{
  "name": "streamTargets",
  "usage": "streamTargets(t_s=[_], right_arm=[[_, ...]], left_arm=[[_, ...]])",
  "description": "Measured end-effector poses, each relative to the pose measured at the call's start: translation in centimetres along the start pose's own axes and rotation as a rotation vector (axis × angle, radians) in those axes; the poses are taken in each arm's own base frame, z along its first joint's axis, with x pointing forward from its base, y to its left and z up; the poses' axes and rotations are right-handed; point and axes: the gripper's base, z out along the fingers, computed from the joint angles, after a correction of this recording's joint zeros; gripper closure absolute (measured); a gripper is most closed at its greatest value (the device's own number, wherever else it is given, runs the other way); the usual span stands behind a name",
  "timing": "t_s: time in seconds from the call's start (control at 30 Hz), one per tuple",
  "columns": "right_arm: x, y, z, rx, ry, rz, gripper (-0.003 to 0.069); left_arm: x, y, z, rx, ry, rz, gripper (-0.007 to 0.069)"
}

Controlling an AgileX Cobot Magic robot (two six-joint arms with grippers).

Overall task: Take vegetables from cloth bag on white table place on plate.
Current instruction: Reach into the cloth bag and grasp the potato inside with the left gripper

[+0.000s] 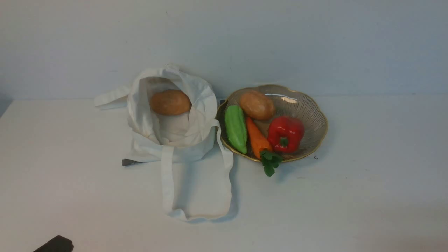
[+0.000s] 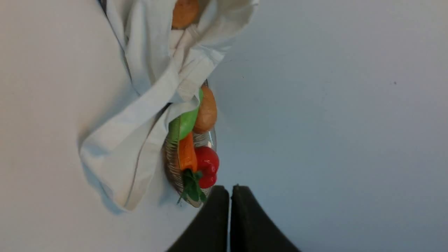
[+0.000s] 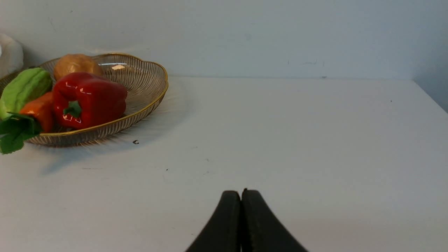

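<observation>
So, one potato [image 1: 170, 102] sits in the open cloth bag [image 1: 143, 122], just beside the plate [image 1: 315, 112]. My left pincer [image 2: 230, 190] and right pincer [image 3: 241, 193] are both pressed together, empty. Next I'd open the left and reach in.

Bare worktop [image 1: 367, 182] lies right of and in front of the plate [image 1: 313, 113], open for approach. The cloth bag [image 1: 140, 119] crowds the plate's left rim; its mouth gapes upward, leaving the potato [image 1: 170, 102] inside reachable from above. One strap [image 1: 168, 182] loops toward the robot. A second potato [image 1: 257, 105], green vegetable [image 1: 236, 128], carrot [image 1: 256, 137] and pepper [image 1: 285, 133] fill the plate's left and middle; its right is bare.
</observation>
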Motion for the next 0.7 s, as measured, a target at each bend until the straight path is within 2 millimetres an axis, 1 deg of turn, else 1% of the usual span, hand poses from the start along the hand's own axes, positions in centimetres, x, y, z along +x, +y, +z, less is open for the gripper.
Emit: streamTargets(t_s=[0.03, 0.07, 0.13, 0.17, 0.2, 0.23, 0.27, 0.33, 0.37, 0.4, 0.43, 0.47, 0.5, 0.53, 0.57, 0.6, 0.67, 0.7], right_arm=[[0.0, 0.0, 0.0, 0.0, 0.0, 0.0, 0.0674], [0.0, 0.0, 0.0, 0.0, 0.0, 0.0, 0.0674], [0.0, 0.0, 0.0, 0.0, 0.0, 0.0, 0.0674], [0.0, 0.0, 0.0, 0.0, 0.0, 0.0, 0.0674], [0.0, 0.0, 0.0, 0.0, 0.0, 0.0, 0.0674], [0.0, 0.0, 0.0, 0.0, 0.0, 0.0, 0.0674], [0.0, 0.0, 0.0, 0.0, 0.0, 0.0, 0.0674], [0.0, 0.0, 0.0, 0.0, 0.0, 0.0, 0.0674], [0.0, 0.0, 0.0, 0.0, 0.0, 0.0, 0.0674], [0.0, 0.0, 0.0, 0.0, 0.0, 0.0, 0.0674], [0.0, 0.0, 0.0, 0.0, 0.0, 0.0, 0.0674], [0.0, 0.0, 0.0, 0.0, 0.0, 0.001, 0.0674], [0.0, 0.0, 0.0, 0.0, 0.0, 0.001, 0.0674], [0.0, 0.0, 0.0, 0.0, 0.0, 0.001, 0.0674], [0.0, 0.0, 0.0, 0.0, 0.0, 0.001, 0.0674], [0.0, 0.0, 0.0, 0.0, 0.0, 0.001, 0.0674], [0.0, 0.0, 0.0, 0.0, 0.0, 0.001, 0.0674], [0.0, 0.0, 0.0, 0.0, 0.0, 0.001, 0.0674]], left_arm=[[-0.1, -0.1, 0.0, 0.005, -0.011, 0.063, 0.0629], [-0.1, -0.1, 0.0, 0.005, -0.011, 0.084, 0.0629], [0.3, -0.7, -0.2, 0.006, 0.035, 0.231, 0.0629], [0.3, -0.7, -0.2, 0.006, 0.035, 0.231, 0.0629], [0.6, -2.1, -0.4, 0.026, 0.065, 0.324, 0.0629], [0.6, -2.3, -0.4, 0.021, 0.072, 0.332, 0.0629], [0.7, -3.9, -0.4, 0.028, 0.091, 0.401, 0.0629], [0.8, -5.3, -0.2, -0.004, 0.133, 0.481, 0.0629], [1.4, -7.7, 0.4, -0.097, 0.295, 0.631, 0.0629], [1.6, -8.2, 1.3, -0.224, 0.45, 0.683, 0.0629], [1.6, -8.6, 2.0, -0.32, 0.564, 0.719, 0.0629], [1.4, -9.0, 2.6, -0.392, 0.641, 0.743, 0.0629], [1.1, -8.8, 3.3, -0.478, 0.713, 0.755, 0.0629], [0.7, -8.8, 4.1, -0.549, 0.764, 0.772, 0.0629], [0.6, -8.8, 4.3, -0.565, 0.773, 0.776, 0.0629], [0.0, -8.8, 5.1, -0.625, 0.801, 0.79, 0.0629], [-1.5, -8.8, 8.2, -0.748, 0.829, 0.823, 0.0629], [-1.7, -8.8, 8.7, -0.759, 0.833, 0.823, 0.0629]])
